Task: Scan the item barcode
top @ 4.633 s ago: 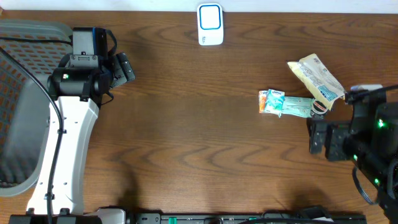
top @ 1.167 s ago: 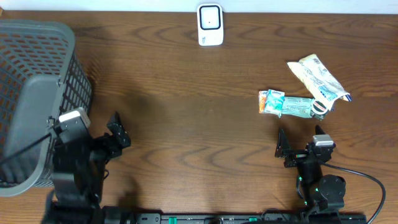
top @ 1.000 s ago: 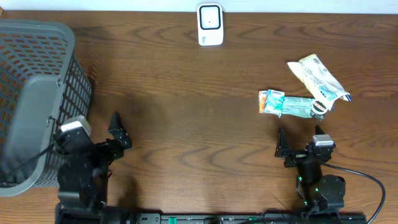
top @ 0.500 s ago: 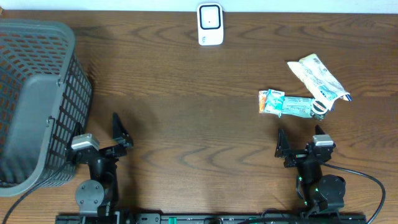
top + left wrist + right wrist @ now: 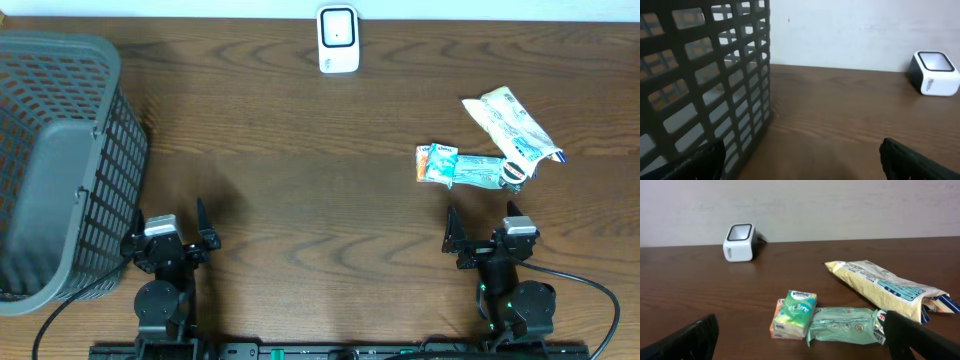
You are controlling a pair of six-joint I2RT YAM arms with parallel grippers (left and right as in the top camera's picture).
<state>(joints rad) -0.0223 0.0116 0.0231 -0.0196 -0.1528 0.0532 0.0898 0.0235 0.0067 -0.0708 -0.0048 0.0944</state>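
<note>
Basket [image 5: 100,170] is set far left; its inside is hard to make out. Left gripper [image 5: 167,236] and right gripper [image 5: 481,234] are spread wide.

Green pack [image 5: 842,326] print illegible; basket [image 5: 125,150] edge-cropped

Overhead view of a wooden table [image 5: 300,200]. A broad bare stretch of wood runs across the centre of the frame, wide enough for a gripper to pass. A tall dark mesh basket [image 5: 60,150] fills the left edge, its wall just beside the left gripper [image 5: 165,228] at lower left. A white scanner [image 5: 338,40] stands alone at top centre with bare wood around it. At right, a tissue pack [image 5: 437,163], green packet [image 5: 478,172] and yellow bag [image 5: 512,125] lie bunched closely, near the right gripper [image 5: 482,228] below them.
</note>
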